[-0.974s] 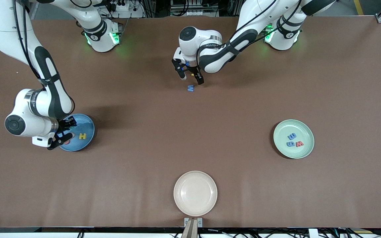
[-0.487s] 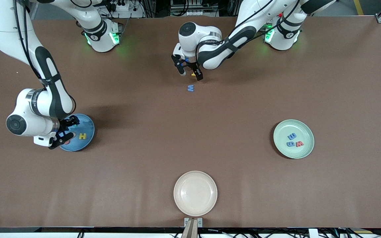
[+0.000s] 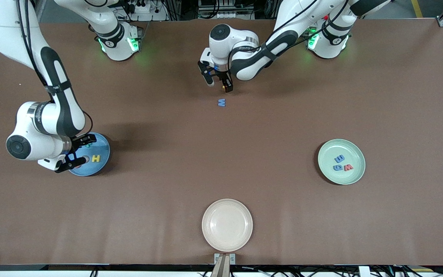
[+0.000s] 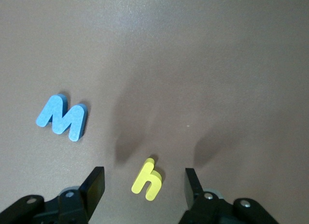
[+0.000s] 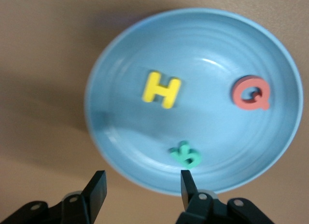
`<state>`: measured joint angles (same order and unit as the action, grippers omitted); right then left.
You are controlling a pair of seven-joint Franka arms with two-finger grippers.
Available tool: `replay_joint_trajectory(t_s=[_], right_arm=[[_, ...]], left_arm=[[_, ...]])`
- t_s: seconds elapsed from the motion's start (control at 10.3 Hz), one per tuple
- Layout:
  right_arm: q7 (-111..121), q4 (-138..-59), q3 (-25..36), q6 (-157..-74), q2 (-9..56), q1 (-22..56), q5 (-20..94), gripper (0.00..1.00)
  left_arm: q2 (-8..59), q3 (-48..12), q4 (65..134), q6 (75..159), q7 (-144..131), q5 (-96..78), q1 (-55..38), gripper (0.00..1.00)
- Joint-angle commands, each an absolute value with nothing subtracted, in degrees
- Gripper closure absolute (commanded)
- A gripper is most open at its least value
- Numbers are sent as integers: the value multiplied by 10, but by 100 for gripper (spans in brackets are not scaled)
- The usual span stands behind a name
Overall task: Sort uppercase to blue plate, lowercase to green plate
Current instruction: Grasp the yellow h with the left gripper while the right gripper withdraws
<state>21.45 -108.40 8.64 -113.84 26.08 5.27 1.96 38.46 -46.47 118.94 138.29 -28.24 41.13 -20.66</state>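
My right gripper (image 3: 76,154) hangs open and empty over the blue plate (image 3: 104,148), at the plate's edge in the right wrist view (image 5: 141,185). The blue plate (image 5: 207,40) holds the uppercase yellow H (image 5: 161,90), red Q (image 5: 250,92) and teal R (image 5: 186,154). The uppercase blue M (image 3: 221,102) lies mid-table. My left gripper (image 3: 219,85) is low beside it, open around the lowercase yellow h (image 4: 147,179), fingers (image 4: 96,183) not touching it. The green plate (image 3: 340,146) holds the lowercase blue e (image 3: 339,158), blue g (image 3: 337,167) and red w (image 3: 348,167).
A beige plate (image 3: 227,225) sits near the table's front edge, in the middle. The blue M (image 4: 63,117) lies close to the left gripper's fingers.
The right gripper opened and let the teal R drop into the blue plate, then rose slightly. The left gripper shifted slightly over the h, its fingers narrowing.
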Motion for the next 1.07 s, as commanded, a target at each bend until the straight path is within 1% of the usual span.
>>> replay_joint_trajectory(t_s=[0.0, 0.19, 0.39, 0.68, 0.78, 0.88, 0.97], right_arm=[[127, -1099, 73, -1121, 215, 76, 28, 32], [85, -1099, 64, -1121, 207, 93, 38, 32], [47, -1100, 53, -1124, 208, 103, 77, 32], [-66, -1111, -4, -1128, 194, 108, 79, 32], [-97, -1114, -24, -1135, 187, 111, 79, 32], [-136, -1118, -37, -1145, 185, 120, 79, 32], [-166, -1123, -53, -1159, 185, 124, 79, 32]], left_arm=[[383, -467, 1201, 1397, -302, 448, -201, 27], [385, -456, 1203, 1410, -302, 461, -204, 32], [388, -454, 1203, 1412, -303, 461, -204, 33], [389, -454, 1204, 1412, -309, 462, -208, 35], [390, -454, 1204, 1412, -309, 462, -210, 38], [393, -453, 1203, 1412, -315, 462, -214, 44], [393, -447, 1203, 1412, -317, 462, -218, 47]])
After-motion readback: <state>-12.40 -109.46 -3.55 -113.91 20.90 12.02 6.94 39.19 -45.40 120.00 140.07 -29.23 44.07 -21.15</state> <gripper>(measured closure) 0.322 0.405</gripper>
